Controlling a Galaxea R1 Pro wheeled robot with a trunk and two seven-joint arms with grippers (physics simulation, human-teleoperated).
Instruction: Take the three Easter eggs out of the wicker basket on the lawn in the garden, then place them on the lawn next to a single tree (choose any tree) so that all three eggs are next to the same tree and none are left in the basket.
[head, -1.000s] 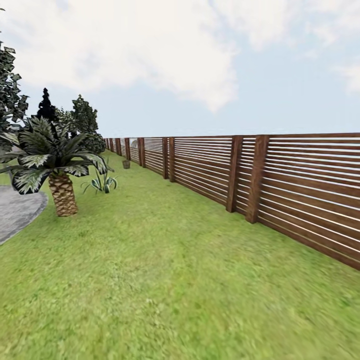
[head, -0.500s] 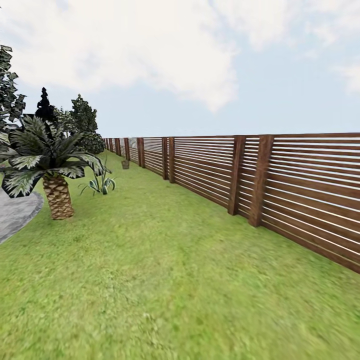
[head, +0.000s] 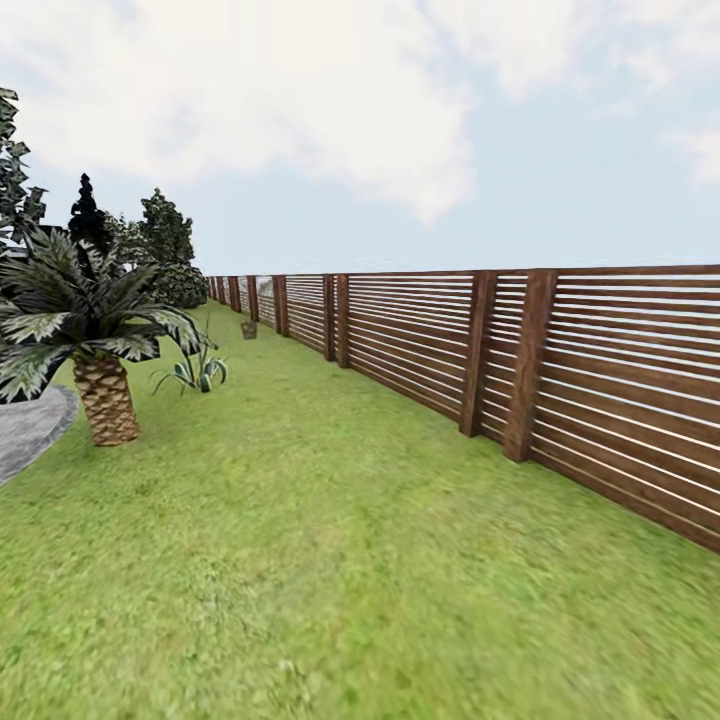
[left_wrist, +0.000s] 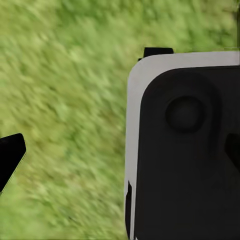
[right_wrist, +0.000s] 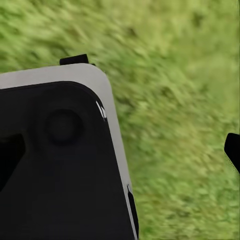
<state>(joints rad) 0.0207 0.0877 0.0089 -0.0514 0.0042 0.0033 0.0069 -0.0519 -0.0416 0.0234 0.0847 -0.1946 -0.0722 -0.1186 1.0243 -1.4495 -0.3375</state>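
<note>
Head camera faces along the fence (head: 600, 380); both wrist cameras look close down at lawn (left_wrist: 65, 100).

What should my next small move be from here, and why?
Probably keep driving forward along the fence toward the wicker basket, a small brown tub far off on the lawn beyond the palm. Its eggs can't be made out at this range.

The lawn (head: 330, 520) runs from near to far. A fence (head: 560, 370) lines its right side. On the left stands a palm (head: 100, 340), with paving (head: 30, 425) left of it. Far off, beside the fence, sits the wicker basket (head: 248, 329).
</note>
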